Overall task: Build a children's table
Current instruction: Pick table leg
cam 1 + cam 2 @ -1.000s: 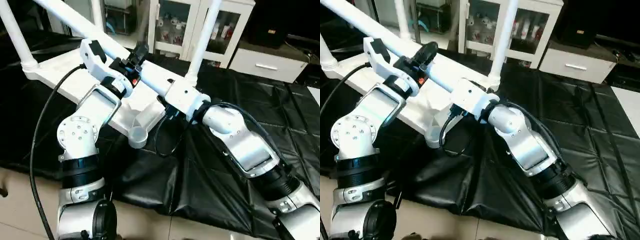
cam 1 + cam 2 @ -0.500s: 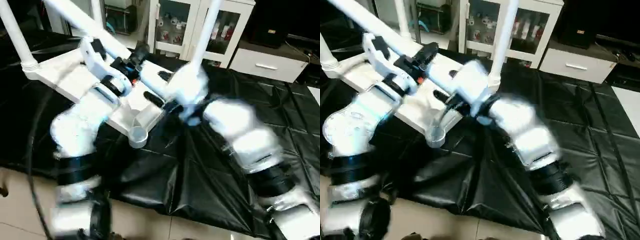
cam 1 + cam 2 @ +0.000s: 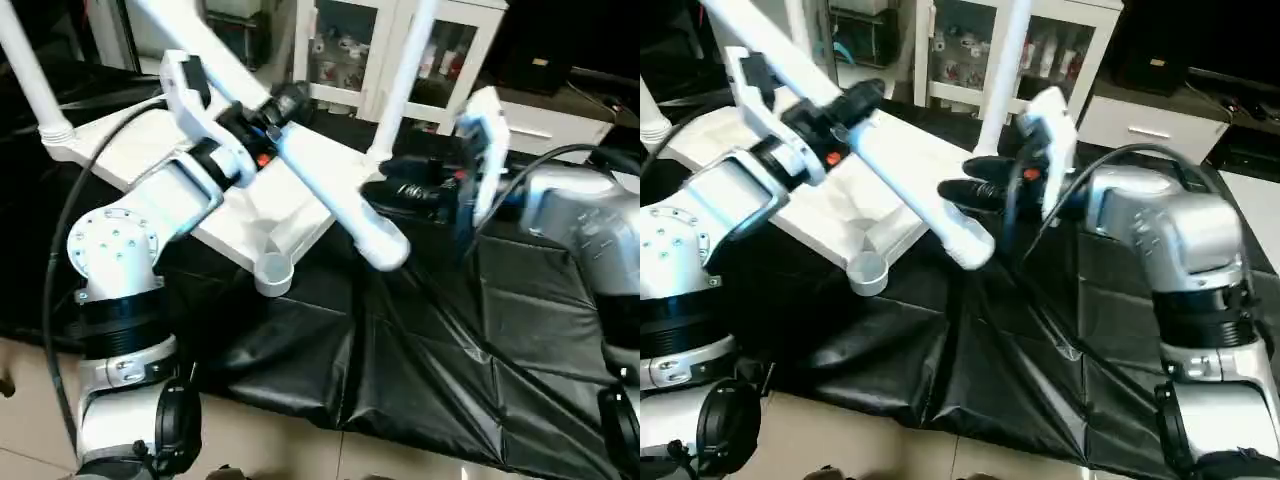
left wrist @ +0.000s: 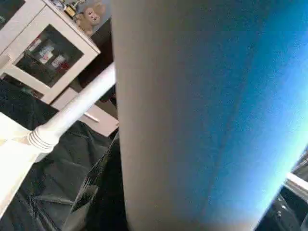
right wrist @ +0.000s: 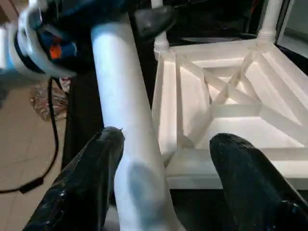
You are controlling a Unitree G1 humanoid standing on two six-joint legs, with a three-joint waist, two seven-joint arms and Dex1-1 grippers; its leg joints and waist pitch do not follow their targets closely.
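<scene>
The left hand (image 3: 262, 122) is clamped on the loose fourth leg (image 3: 300, 165), holding it slanted over the upturned table top (image 3: 150, 165). The leg's thick end (image 3: 385, 248) hangs just past the empty corner socket (image 3: 272, 272), which lies below and slightly nearer the robot. The right hand (image 3: 975, 180) has let go of that leg in the last second and swung out to the side; its fingers (image 5: 96, 178) stand apart, the leg running between them without a grip. Beyond stand the three fitted legs, one (image 3: 400, 85) just behind. So the leg now rests on one hand alone; seating it probably needs the right hand to regrasp lower.
</scene>
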